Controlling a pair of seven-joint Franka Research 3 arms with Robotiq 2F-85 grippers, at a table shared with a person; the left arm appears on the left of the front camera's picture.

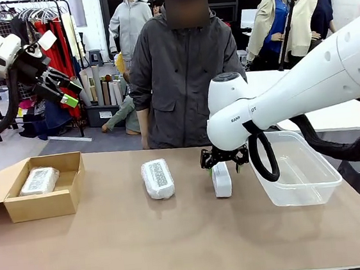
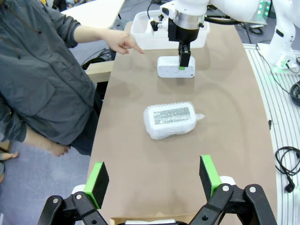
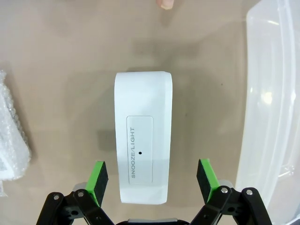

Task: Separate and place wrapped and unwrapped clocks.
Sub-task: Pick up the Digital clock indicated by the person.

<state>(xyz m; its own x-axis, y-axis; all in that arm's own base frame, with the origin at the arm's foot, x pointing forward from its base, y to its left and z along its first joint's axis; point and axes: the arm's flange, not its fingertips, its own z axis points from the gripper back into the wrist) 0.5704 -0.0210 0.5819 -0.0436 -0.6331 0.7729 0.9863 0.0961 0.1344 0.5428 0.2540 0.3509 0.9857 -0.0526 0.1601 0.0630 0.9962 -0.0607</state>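
Note:
The unwrapped clock (image 3: 143,140), a smooth white block marked SNOOZE/LIGHT, lies on the brown table right of centre (image 1: 221,179). My right gripper (image 3: 152,176) hangs open just over its near end, with a gap between each green pad and the clock's sides (image 1: 224,164). One wrapped clock (image 1: 157,178) in crinkly plastic lies mid-table (image 2: 169,119). Another wrapped clock (image 1: 40,180) rests inside the cardboard box (image 1: 70,195) at the left. My left gripper (image 1: 72,93) is raised high at the upper left, open and holding nothing (image 2: 153,178).
A clear plastic bin (image 1: 321,188) stands at the table's right end, close beside the white clock (image 3: 276,93). The person stands at the far side, one hand (image 2: 124,43) pointing toward the white clock.

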